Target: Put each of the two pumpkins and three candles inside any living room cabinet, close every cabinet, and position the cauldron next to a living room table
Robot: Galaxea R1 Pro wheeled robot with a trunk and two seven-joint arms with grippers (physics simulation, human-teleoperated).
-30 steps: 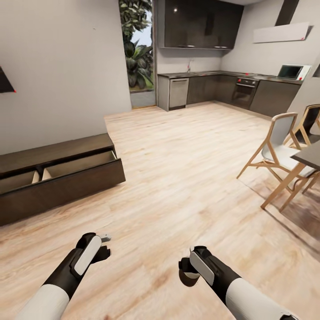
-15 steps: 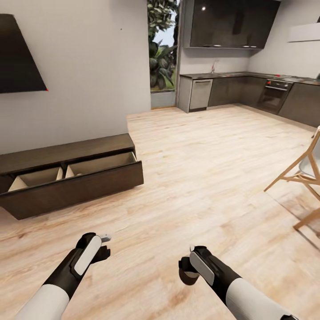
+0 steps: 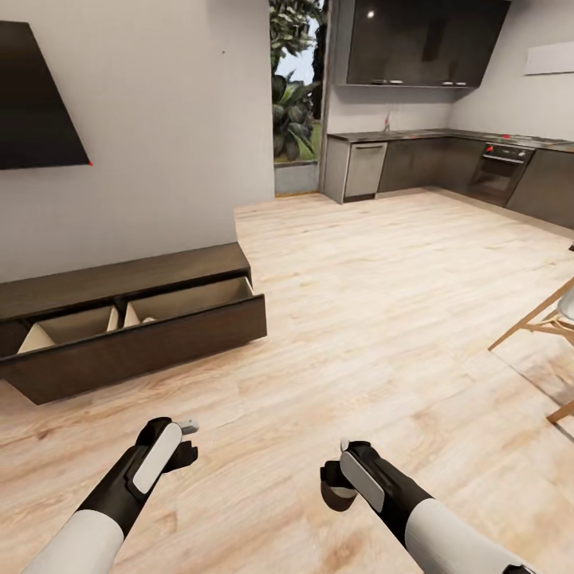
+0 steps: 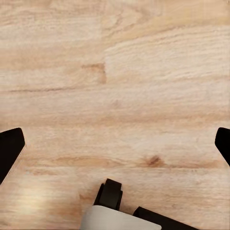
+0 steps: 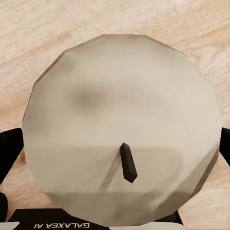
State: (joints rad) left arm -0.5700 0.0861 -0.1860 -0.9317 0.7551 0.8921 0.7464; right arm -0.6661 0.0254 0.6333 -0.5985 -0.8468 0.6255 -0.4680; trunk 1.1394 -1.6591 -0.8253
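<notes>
My right gripper is shut on a pale grey candle with a short dark wick. In the head view this gripper hangs low over the plank floor with the candle barely showing between its fingers. My left gripper is open and empty; the left wrist view shows its fingers spread wide over bare floor. The long dark brown cabinet stands against the left wall, its drawer front pulled out and two pale wood compartments exposed. A small pale shape lies in the right compartment.
A black TV hangs on the grey wall above the cabinet. A dark kitchen runs along the back, beside a doorway with plants. Wooden chair legs reach in at the right edge. Open floor lies between me and the cabinet.
The view has swung left: the cabinet sits further right in the picture and the chairs and table have slid out at the right. Both arms hold their pose, candle still gripped.
</notes>
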